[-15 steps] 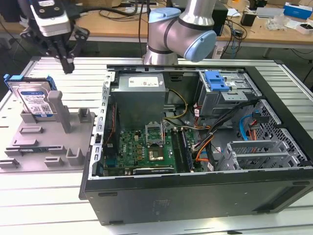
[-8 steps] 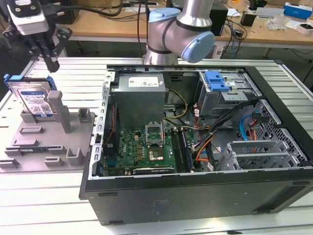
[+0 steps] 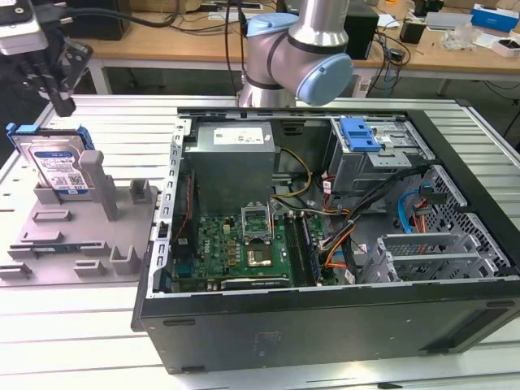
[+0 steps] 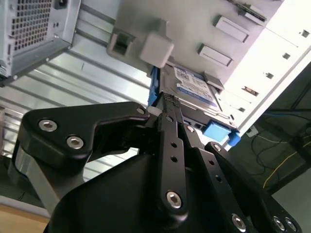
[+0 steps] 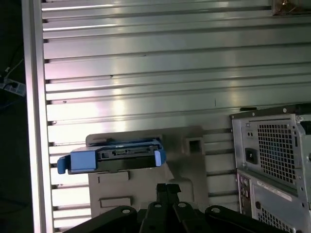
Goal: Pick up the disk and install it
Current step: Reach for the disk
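The disk (image 3: 54, 164), a silver drive with a white-and-blue label in a blue carrier, stands on edge in a grey holder (image 3: 89, 244) on the exterior view's left. My gripper (image 3: 62, 104) hangs just above the disk's top edge, apart from it. Its black fingers are pressed together with nothing between them. In the second wrist view the fingertips (image 4: 170, 101) point at the disk (image 4: 194, 88) beyond them. In the first wrist view the disk (image 5: 115, 156) shows edge-on in its holder, a short way past the gripper (image 5: 168, 187).
An open computer case (image 3: 325, 325) lies on the ribbed metal table (image 3: 73, 341), to the exterior view's right of the holder. A blue ribbed latch (image 3: 361, 135) sits on its drive cage. The arm's base (image 3: 296, 57) stands behind the case.
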`<state>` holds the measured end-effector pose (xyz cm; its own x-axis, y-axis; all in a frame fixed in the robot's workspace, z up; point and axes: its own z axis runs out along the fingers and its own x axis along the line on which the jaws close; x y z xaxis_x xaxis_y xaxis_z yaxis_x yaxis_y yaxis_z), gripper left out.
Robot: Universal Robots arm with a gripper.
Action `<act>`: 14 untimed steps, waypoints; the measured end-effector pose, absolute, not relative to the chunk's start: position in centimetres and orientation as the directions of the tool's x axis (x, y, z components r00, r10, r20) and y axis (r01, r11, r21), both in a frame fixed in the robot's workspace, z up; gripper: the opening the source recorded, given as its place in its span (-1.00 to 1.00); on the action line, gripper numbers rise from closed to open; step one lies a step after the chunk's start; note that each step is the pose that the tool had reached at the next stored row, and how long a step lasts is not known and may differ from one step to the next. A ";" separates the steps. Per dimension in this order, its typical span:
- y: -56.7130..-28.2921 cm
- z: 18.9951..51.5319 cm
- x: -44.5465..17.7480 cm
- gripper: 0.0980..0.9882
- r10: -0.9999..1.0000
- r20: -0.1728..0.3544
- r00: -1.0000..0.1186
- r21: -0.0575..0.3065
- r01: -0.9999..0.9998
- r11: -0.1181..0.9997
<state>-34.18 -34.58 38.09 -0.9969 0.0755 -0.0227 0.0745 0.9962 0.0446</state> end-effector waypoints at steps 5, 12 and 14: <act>-33.9 37.9 -36.3 -0.98 0.075 -0.023 -0.997 0.045 0.074 0.996; -33.7 37.9 -37.1 -0.98 0.076 -0.022 -0.997 0.045 0.074 0.996; -33.7 37.9 -37.1 -0.98 0.075 -0.022 -0.997 0.045 0.074 0.996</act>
<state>-37.08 -33.65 37.88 -0.9969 0.0755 -0.0217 0.0745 0.9962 0.0446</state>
